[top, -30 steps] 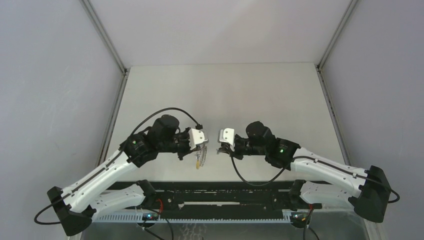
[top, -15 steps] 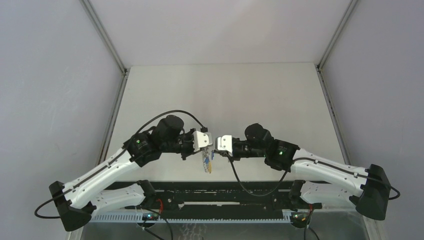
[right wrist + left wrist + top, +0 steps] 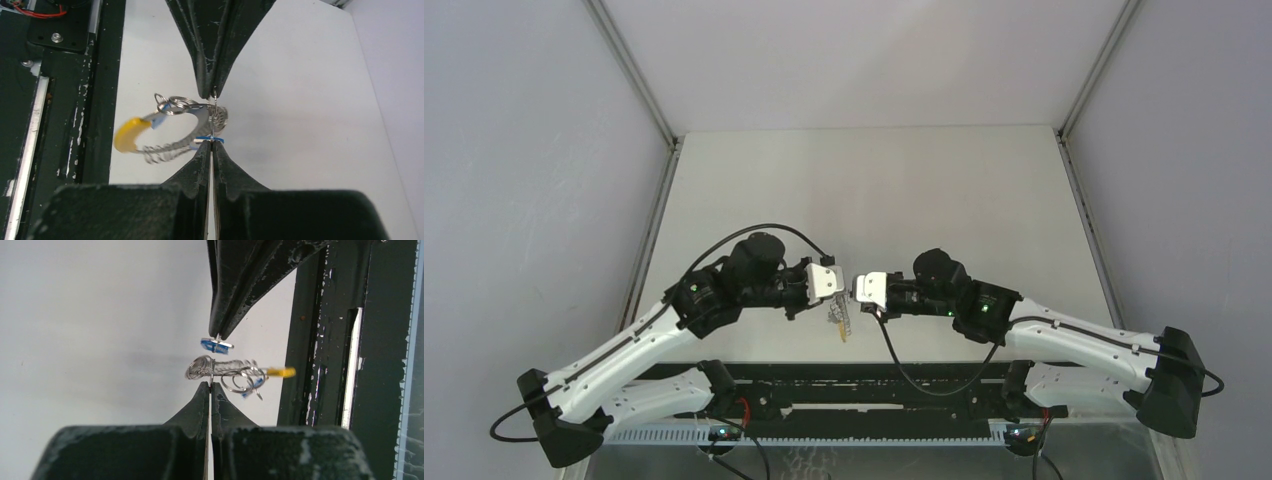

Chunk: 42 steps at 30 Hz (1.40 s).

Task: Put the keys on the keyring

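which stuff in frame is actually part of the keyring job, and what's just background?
Part of the job:
- keyring, pinched in the left gripper
- blue key, pinched in the right gripper, held right at the ring
- second blue key, apparently hanging on the ring

Just background:
- table
- black base rail
- cable on the right arm

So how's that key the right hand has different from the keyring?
The key is tiny with a blue head, while the keyring is a bigger silvery loop with one yellow part. The key is pinched by the right hand, and the keyring is pinched by the left hand. Both are held in the air, close together, each in a shut hand.
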Each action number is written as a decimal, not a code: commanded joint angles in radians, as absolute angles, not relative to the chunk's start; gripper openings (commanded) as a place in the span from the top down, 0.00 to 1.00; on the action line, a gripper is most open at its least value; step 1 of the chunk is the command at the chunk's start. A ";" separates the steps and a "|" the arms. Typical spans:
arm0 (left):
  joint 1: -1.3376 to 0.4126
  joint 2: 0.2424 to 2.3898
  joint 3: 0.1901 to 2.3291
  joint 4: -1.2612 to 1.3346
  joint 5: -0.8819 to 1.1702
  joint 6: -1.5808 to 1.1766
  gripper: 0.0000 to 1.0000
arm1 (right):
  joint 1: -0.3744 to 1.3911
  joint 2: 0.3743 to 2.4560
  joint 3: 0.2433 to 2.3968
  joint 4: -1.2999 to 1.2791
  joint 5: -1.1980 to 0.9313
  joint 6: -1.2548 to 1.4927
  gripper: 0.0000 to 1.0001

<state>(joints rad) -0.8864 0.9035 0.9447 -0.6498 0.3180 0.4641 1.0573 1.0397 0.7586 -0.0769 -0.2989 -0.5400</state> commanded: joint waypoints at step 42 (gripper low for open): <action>-0.888 0.898 0.909 -0.573 0.316 0.480 1.00 | 1.081 1.020 0.784 -0.013 -0.238 -0.521 1.00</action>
